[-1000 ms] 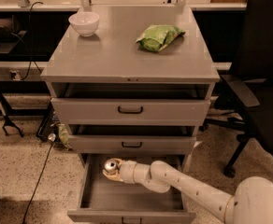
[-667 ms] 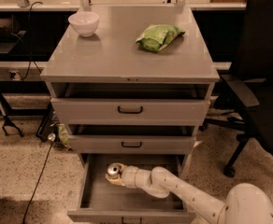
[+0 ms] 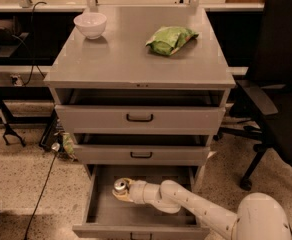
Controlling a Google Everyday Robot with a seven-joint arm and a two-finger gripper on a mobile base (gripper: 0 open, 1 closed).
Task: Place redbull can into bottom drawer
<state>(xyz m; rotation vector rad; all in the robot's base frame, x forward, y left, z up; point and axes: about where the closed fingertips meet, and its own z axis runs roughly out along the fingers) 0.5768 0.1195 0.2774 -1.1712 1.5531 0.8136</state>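
Observation:
The bottom drawer (image 3: pixel 106 215) of the grey cabinet is pulled open, its flat grey tray showing. My white arm reaches in from the lower right. My gripper (image 3: pixel 123 190) is inside the drawer at its back left, closed around the redbull can (image 3: pixel 119 186), whose silver pull-tab top faces up. The can stands upright low in the drawer; I cannot tell whether it touches the drawer floor.
The two shallower drawers (image 3: pixel 140 118) above are slightly open. A white bowl (image 3: pixel 90 24) and a green bag (image 3: pixel 170 39) lie on the cabinet top. A black office chair (image 3: pixel 278 94) stands to the right. Cables and a stand foot lie on the floor at the left.
My arm has pushed lower into the bottom drawer with the can in the gripper. Nothing else has moved.

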